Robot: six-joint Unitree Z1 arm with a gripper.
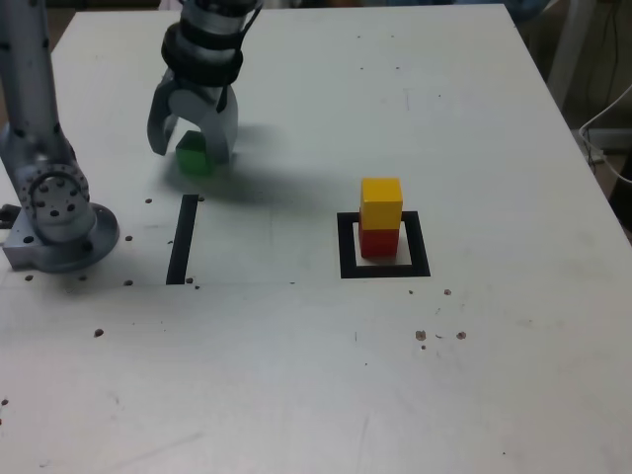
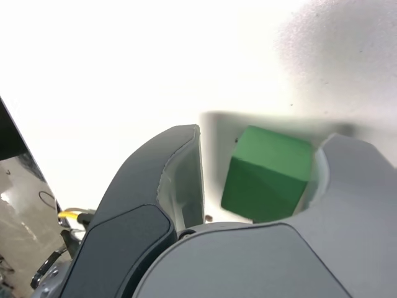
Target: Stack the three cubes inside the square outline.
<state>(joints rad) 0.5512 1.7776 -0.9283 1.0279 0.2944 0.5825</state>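
Green cube (image 2: 267,177) is on the desk (image 1: 296,380), between the fingers (image 2: 180,186). Fingers are apart, wider than the cube, not clamped on it. In the wrist view there's a clear gap between the cube and the darker finger. The lighter finger is right next to the cube and overlaps its edge in that picture; can't tell if they touch. Cube sits skewed between them, a top face and a darker side face showing. Soft shadow on the desk around it.

Red cube (image 1: 379,244) is inside the outline (image 1: 349,262), on the white centre. Yellow cube (image 1: 380,204) sits on top of red, upright, edges roughly lined up. Both are well apart from green, toward the exterior view's right.

Black strip (image 1: 183,240) is on the desk, between the arm base (image 1: 64,237) and the outline as the exterior view shows it. Green is just beyond its far end. Arm (image 1: 205,44) comes down over green from the top edge of the exterior view.

Text check: the finger shells show plain grey surfaces with seam lines. Any marking on the arm base is too blurred to read. Small dark specks dot the desk. Past the desk edge, the wrist view has a yellow and black cable (image 2: 69,215).
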